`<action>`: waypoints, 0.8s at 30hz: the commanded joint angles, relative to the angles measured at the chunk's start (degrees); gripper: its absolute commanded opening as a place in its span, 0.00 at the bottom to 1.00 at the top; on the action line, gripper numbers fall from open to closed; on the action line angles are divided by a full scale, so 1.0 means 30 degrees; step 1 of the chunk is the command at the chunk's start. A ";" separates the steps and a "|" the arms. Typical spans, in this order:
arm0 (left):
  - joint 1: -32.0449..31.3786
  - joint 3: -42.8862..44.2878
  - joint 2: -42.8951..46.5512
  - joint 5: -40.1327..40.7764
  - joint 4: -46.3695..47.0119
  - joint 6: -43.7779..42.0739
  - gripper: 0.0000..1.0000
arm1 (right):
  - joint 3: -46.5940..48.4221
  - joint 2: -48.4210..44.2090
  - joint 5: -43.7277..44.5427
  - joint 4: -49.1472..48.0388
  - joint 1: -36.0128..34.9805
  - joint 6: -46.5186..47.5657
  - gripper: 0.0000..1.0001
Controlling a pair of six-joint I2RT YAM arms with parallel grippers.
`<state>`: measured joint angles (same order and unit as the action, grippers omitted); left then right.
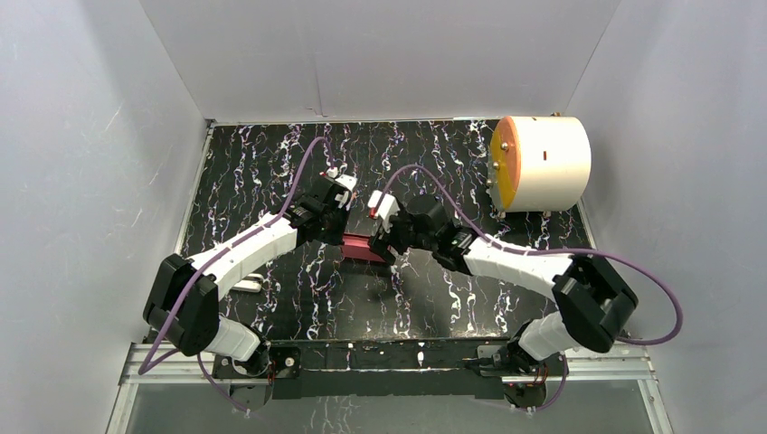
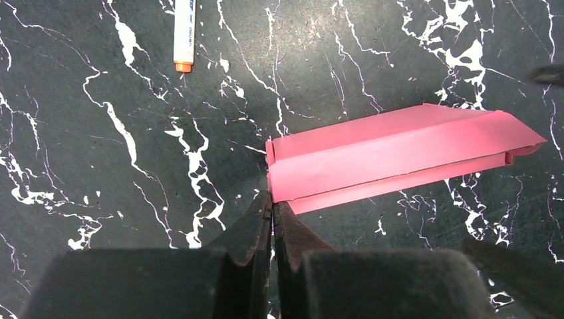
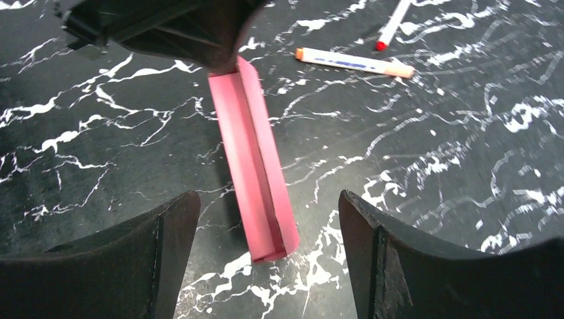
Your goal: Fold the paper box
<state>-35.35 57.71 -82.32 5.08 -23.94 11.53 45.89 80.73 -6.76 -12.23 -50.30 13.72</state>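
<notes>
Here the paper box [image 2: 392,156] is held up partly folded, left fingers [image 2: 253,229] clenched at its end, right fingers [image 3: 153,259] spread.

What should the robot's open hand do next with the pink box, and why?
Probably lower the right gripper a little and close it gently on the end of the box nearest it. Its jaws stand wide open on either side of that end without touching it, while the shut left gripper sits at the other end.

black marbled table [image 1: 244,181], pink paper box [image 2: 392,156], white cylinder [image 1: 553,165], marker [image 3: 352,62], red-tipped pen [image 3: 394,21]
</notes>
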 commanded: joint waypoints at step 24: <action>-0.0227 0.2745 -0.0626 -0.1694 -0.3612 -0.0037 0.00 | 0.2257 0.4621 -0.2779 0.0766 -0.0338 0.3603 0.37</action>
<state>-35.68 61.28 -83.07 2.90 -29.78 11.09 49.91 93.21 -15.49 -10.15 -50.39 22.81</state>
